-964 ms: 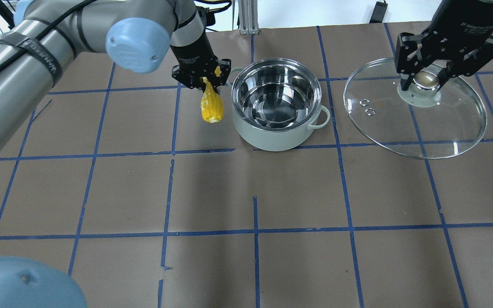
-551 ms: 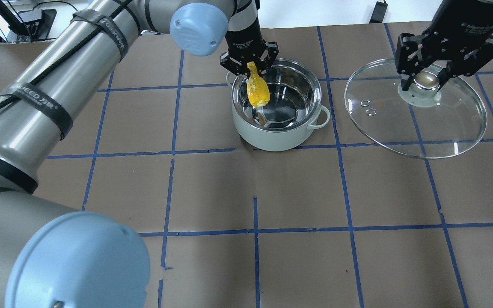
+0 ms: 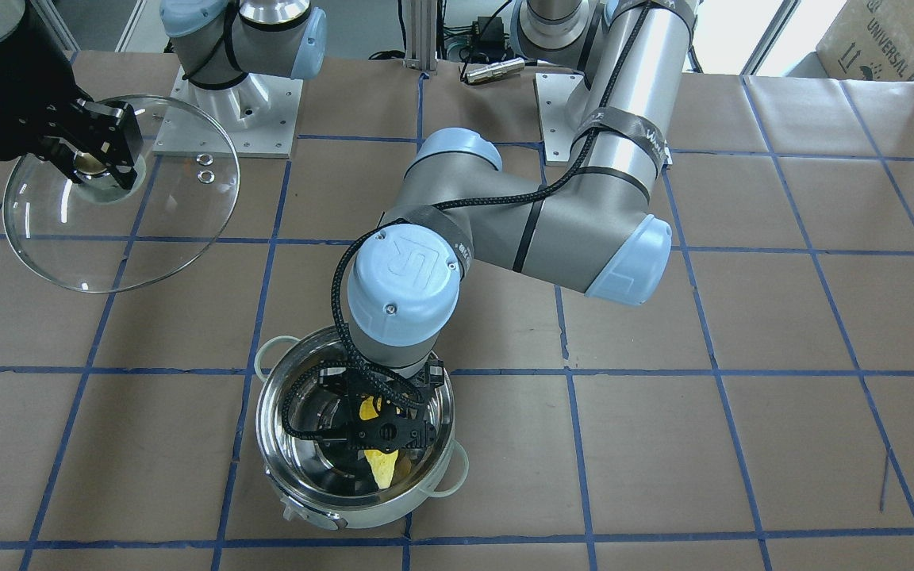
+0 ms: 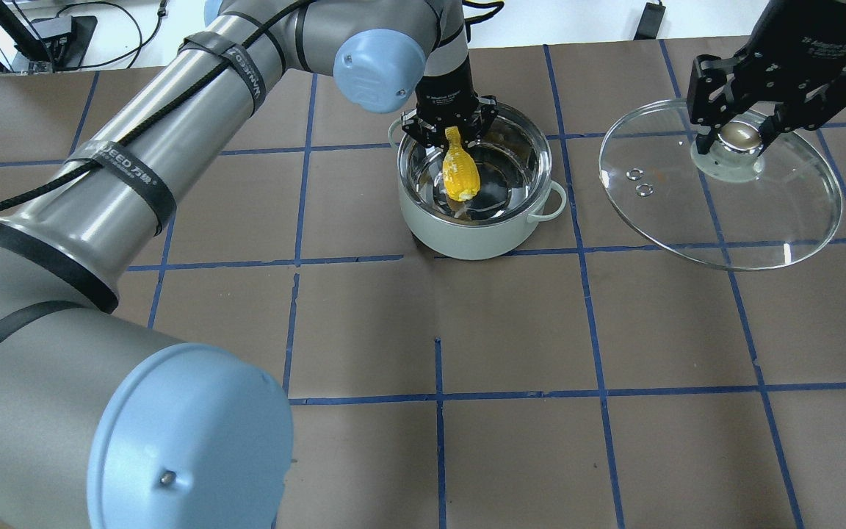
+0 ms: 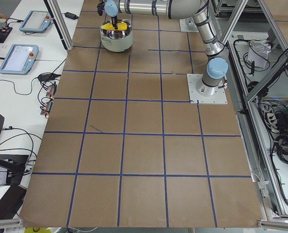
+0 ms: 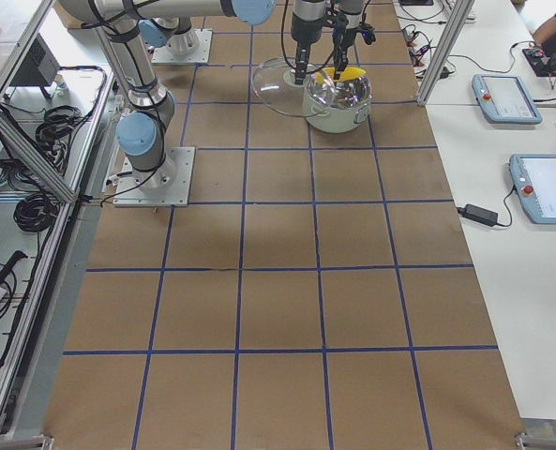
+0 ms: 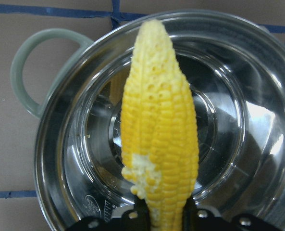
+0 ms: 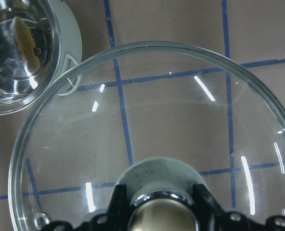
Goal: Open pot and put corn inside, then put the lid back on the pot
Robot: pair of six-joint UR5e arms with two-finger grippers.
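Corn: we see the cob [image 4: 460, 173] hanging inside the mouth of the pot [image 4: 478, 236], held by its thick end, with the pale tip slanting down toward the steel floor. We cannot tell whether the tip touches the floor.
Long axis: in the left wrist view the corn [image 7: 159, 144] runs straight out from the fingers, across the middle of the pot's floor.
Left gripper: the left gripper [image 4: 452, 137] is clamped narrow on the thick end of the corn, just above the pot's mouth.
Key relation: the corn lies directly below and ahead of the left gripper and within the rim, so we judge that letting go would drop it inside.
Pot: it stands open on the brown table [image 4: 364, 330], between the two arms.
Lid: the glass lid [image 4: 724, 213] is off the pot, tilted, over the table on the pot's right side.
Right gripper: the right gripper [image 4: 736, 144] is closed on the lid's knob [image 8: 164, 215].
Nearer arm: the left arm has the corn and the right arm has the lid.
Outlook: we judge the corn step nearly done, with the lid's return to follow.
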